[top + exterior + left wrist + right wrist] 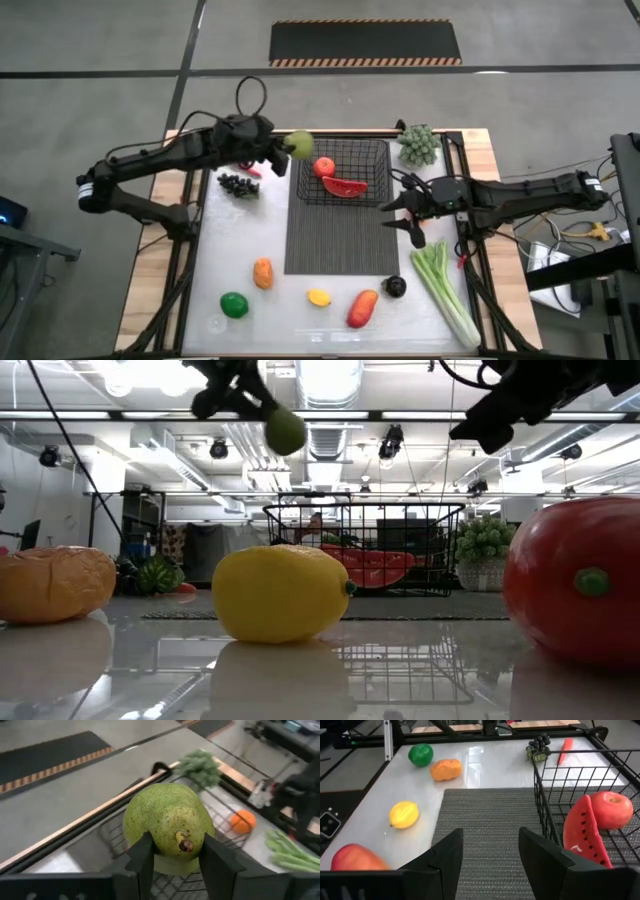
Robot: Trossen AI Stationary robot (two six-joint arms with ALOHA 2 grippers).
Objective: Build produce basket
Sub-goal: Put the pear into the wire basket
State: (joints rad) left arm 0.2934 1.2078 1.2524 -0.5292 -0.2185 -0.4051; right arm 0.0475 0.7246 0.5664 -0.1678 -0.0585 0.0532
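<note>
My left gripper (284, 150) is shut on a green speckled fruit (300, 145), raised above the far left corner of the black wire basket (372, 160). The basket stands on the far end of the dark ribbed mat (338, 240) and holds a red round fruit (323, 166) and a watermelon slice (346, 186). My right gripper (405, 215) is open and empty, hovering over the mat's right edge just near of the basket. Grapes (238, 184) and a red chili (252, 172) lie on the table left of the basket. My left gripper pinches the green fruit's lower half (172, 837) between its two fingers (142, 857), one on each flank, with the stem end (186, 845) facing the wrist camera. The fingers come slanting down from the table's left. The fruit is lifted clear, well above the basket rim (285, 430).
On the near part of the white table lie an orange fruit (262, 272), lime (234, 305), lemon (318, 297), mango (362, 308) and a dark round fruit (395, 287). Celery (445, 290) lies along the right edge. A green bushy vegetable (418, 145) sits right of the basket.
</note>
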